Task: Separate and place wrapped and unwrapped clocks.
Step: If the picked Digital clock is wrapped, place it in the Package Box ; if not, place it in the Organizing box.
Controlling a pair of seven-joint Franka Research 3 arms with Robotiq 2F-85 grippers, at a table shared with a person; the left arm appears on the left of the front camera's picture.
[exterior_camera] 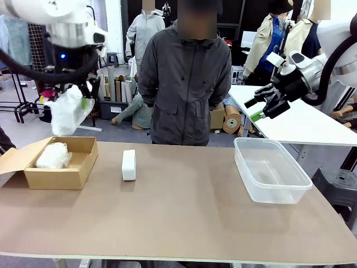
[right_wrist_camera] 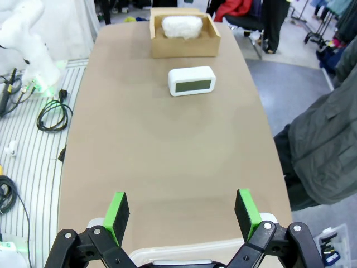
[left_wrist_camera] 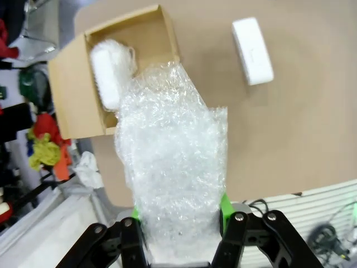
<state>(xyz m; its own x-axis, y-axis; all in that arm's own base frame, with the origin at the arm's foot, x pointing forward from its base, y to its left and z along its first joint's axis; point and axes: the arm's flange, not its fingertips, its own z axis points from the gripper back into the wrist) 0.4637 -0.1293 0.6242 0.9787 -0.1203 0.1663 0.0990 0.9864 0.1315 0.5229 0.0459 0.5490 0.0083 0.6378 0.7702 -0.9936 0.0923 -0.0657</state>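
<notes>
Left wrist view: left jaws pinch crinkly wrapped clock (left_wrist_camera: 173,162); right jaws wide, empty

Two wrapped clocks (exterior_camera: 68,114) (exterior_camera: 53,155), one bare clock (exterior_camera: 129,164), one cardboard box (exterior_camera: 53,177), one clear tub (exterior_camera: 279,192)

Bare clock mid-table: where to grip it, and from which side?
Come from above with the open right gripper. Set the jaws across the slim thickness of the bare clock, display face and back, at mid-length. It stands free on the table, and those flat faces look parallel.
</notes>
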